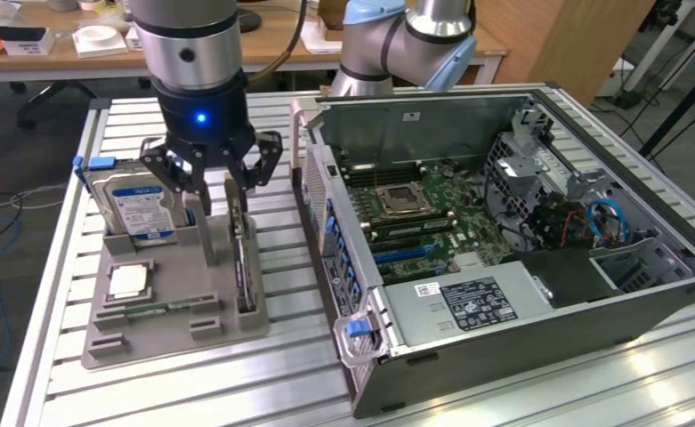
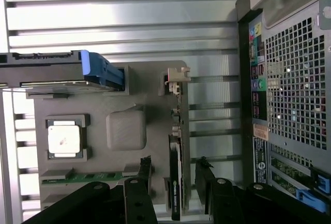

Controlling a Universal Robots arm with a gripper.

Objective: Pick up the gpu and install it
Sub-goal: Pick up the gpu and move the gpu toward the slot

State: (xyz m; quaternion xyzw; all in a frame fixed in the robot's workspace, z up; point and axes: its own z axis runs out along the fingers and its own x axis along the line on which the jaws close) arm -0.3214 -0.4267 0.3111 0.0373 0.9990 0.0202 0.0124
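The gpu stands on edge in a slot of the grey holder, thin and dark from this side. In the wrist view the gpu shows edge-on, with its silver bracket at the far end. My gripper hangs right over the card's rear end, open. One finger is on each side of the card, and the gripper straddles it with a gap on both sides. Nothing is held.
A hard drive with a blue label, a processor chip and a memory stick share the holder. The open computer case lies to the exterior view's right with its motherboard exposed. A second arm stands behind.
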